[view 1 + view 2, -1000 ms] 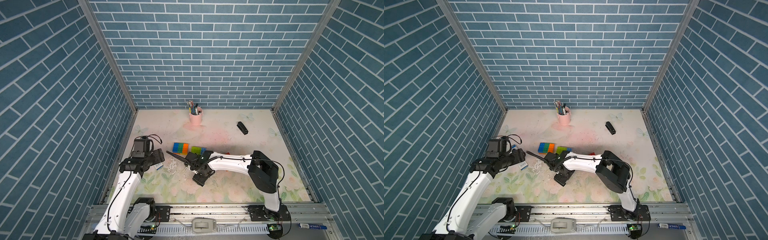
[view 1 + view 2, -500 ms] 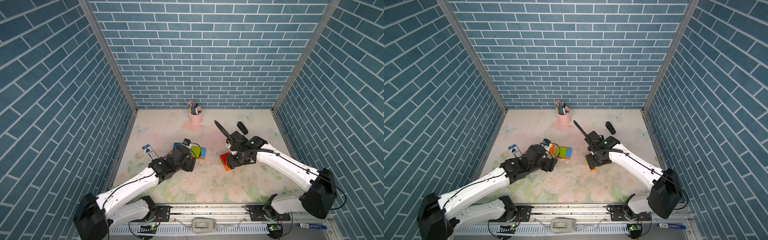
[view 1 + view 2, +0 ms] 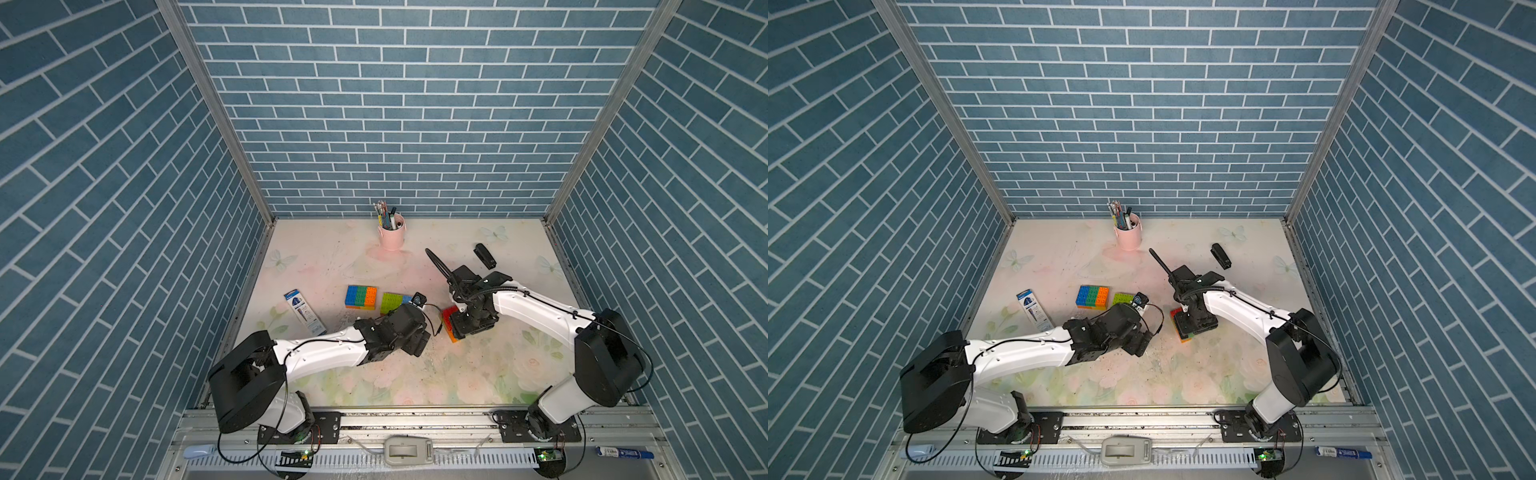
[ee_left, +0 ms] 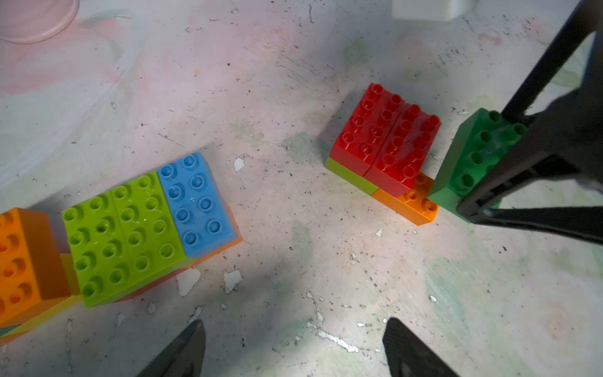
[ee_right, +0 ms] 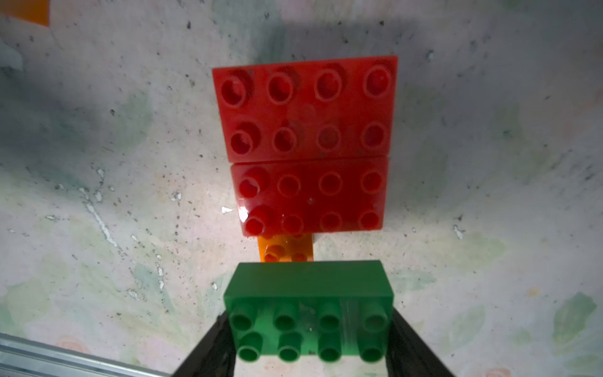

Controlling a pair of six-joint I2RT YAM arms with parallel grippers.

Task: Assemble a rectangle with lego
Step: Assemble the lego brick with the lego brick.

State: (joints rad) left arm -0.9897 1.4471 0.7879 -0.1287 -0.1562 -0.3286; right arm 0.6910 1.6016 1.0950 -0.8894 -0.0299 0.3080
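- The red bricks (image 5: 306,137) are gleaming as smooth, glossy plastic.
- The green brick (image 5: 308,287) is looking duller, though still smooth plastic.
- The counter (image 4: 293,81) is showing a matt, scratched, flaking printed surface.
- The right gripper (image 5: 310,342) is seeming like matt black plastic, though it is blurred.

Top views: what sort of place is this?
Probably a staged robot test booth, not a real room: blue brick-print wall panels in metal framing, two arms bolted to a front rail, and lego on a floral tabletop.
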